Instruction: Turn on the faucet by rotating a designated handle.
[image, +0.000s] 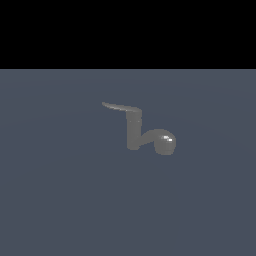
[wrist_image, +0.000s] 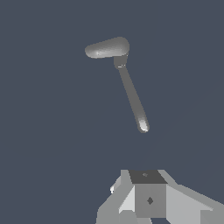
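Faucet (image: 133, 134): stands near the middle of the exterior view on a flat slate-blue floor (image: 60, 200), alone and well apart from everything else. Small, dull grey, metallic. Built on an upright cylindrical post, with a short arm leaving the post low down and reaching toward the exterior view's right, ending in a rounded glossy bulb (image: 165, 141) with a bright highlight. Rests with bulb and post foot at about floor level.

Handle (image: 121, 107): sticks out sideways from the post's top toward the exterior view's left. Thin, flat, slightly curved, tapering to a point at its free end. Sits higher than the bulb and points roughly away from it. Touched by nothing.

From the wrist view, seen from above: shows as a broad flattened blade joined at one end to a narrow rod, the two spreading at a wide angle, the rod ending in a shiny tip. Lies wholly on bare floor.

Gripper (wrist_image: 148, 194): appears only in the wrist view, at the frame's edge, as grey and white angular blocks around a darker square face. Hangs apart from the faucet, with open floor between it and the rod's shiny tip. Holds nothing visible. Cannot tell whether the fingers are spread or pressed together.

Beyond the floor in the exterior view: a plain black band (image: 128, 30) across the top.
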